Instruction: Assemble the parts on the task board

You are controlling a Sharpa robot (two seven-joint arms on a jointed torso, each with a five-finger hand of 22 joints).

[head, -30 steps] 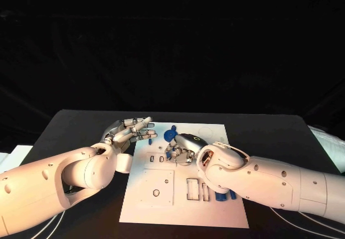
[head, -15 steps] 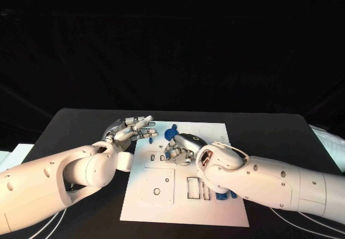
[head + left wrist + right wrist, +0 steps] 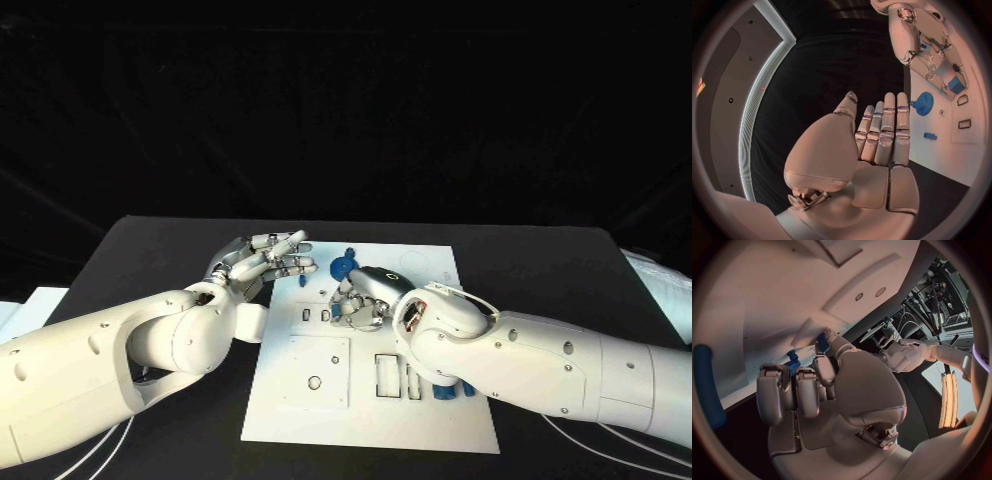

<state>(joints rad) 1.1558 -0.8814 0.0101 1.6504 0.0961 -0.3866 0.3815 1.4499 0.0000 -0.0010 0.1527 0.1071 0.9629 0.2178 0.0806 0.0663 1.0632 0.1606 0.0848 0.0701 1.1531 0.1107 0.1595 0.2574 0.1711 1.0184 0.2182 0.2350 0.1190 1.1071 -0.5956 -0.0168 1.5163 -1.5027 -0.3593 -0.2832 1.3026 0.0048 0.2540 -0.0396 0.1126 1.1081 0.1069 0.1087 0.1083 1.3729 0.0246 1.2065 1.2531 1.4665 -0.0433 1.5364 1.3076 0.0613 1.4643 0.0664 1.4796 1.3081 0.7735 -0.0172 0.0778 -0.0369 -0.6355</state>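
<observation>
Left hand: you see it at the board's left edge, fingers straight and side by side, holding nothing.
Board: white plate mid-table, its long side running away from you.
Gear: blue, near the far end.
Right hand: fingers curled over a small blue part; its direction you cannot tell.
Writing: none readable.

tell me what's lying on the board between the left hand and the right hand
In the head view, a blue gear lies on the task board between the left hand and the right hand. The left wrist view shows it too, with a small blue part nearby.
</observation>
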